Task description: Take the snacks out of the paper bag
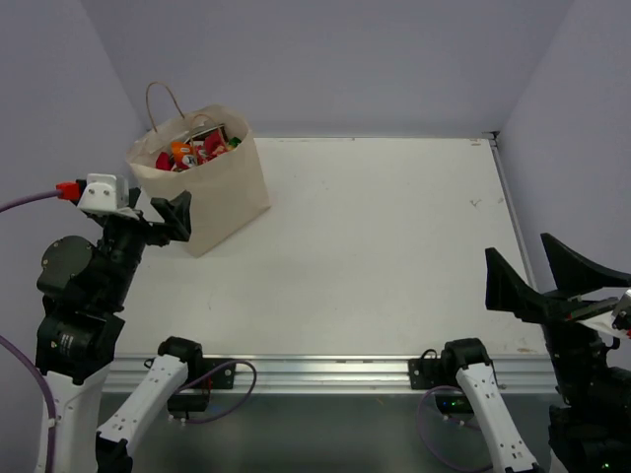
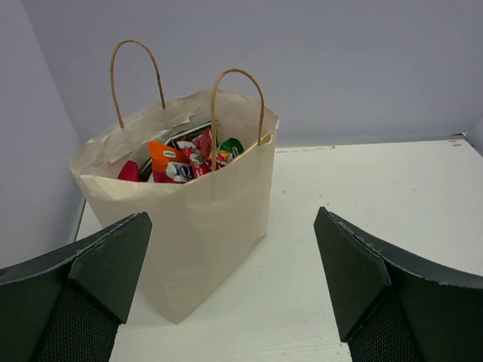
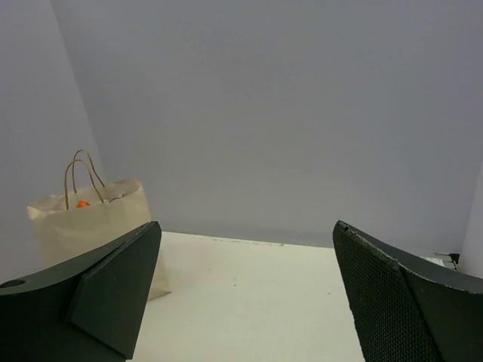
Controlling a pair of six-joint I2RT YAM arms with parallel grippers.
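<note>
One paper bag (image 2: pixel 204 234) stands upright at the far left of the table (image 1: pixel 394 246), just beyond my left gripper (image 2: pixel 230 256), its two cord handles (image 2: pixel 237 71) raised. The snacks (image 2: pixel 185 162) lie inside, mostly buried: one orange packet (image 2: pixel 162 157), one green packet (image 2: pixel 232 145) and several red ones, with no sure count. My right gripper (image 3: pixel 245 234) hangs near right, well apart from the bag. Both my pairs of jaws gape wide, empty.
</note>
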